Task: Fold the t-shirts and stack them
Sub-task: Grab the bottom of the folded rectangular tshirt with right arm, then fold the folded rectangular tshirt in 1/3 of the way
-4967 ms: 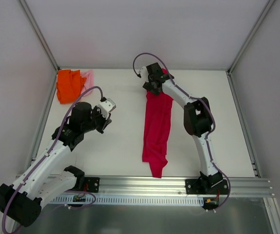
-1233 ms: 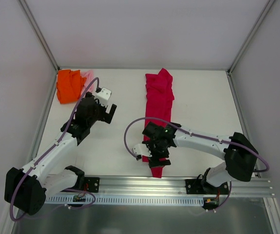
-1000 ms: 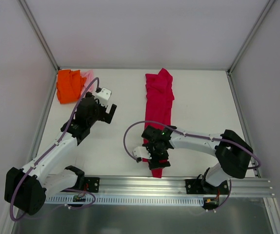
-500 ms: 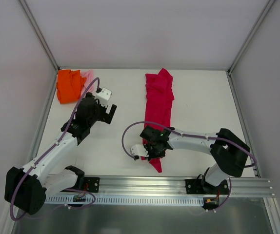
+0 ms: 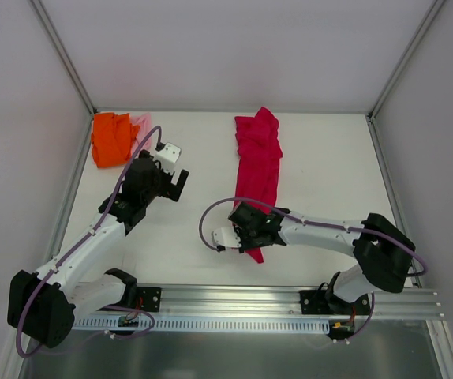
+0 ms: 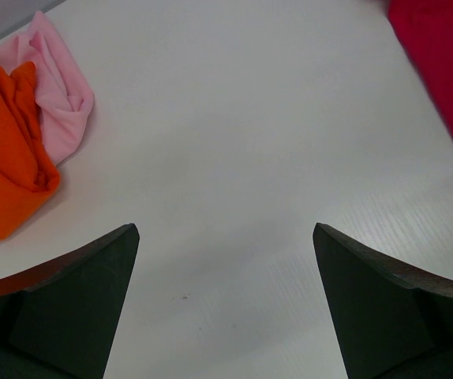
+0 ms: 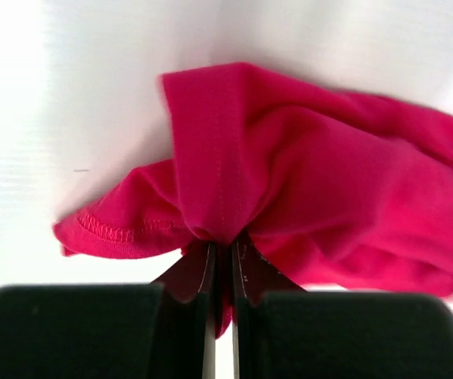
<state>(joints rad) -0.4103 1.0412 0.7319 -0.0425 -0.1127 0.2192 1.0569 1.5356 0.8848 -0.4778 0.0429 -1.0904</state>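
Note:
A crimson-red t-shirt (image 5: 259, 160) lies as a long narrow strip down the middle of the table. My right gripper (image 5: 252, 238) is shut on its near hem, and the wrist view shows the red cloth (image 7: 305, 166) bunched between the closed jaws (image 7: 223, 246). A bright orange t-shirt (image 5: 111, 138) is heaped in the far left corner with a pale pink t-shirt (image 5: 141, 125) beside it. Both also show in the left wrist view, orange (image 6: 1, 170) and pink (image 6: 53, 87). My left gripper (image 5: 177, 180) hovers open over bare table, its fingers (image 6: 76, 292) wide apart.
A metal rail (image 5: 234, 300) runs along the near edge where both arm bases are bolted. White walls with metal posts (image 5: 65, 63) enclose the table on three sides. Bare table surface (image 5: 329, 166) lies right of the red shirt.
My right gripper closed on the red shirt's near end and has drawn it up and away from the rail, shortening the strip. The left arm has moved a little and opened its gripper.

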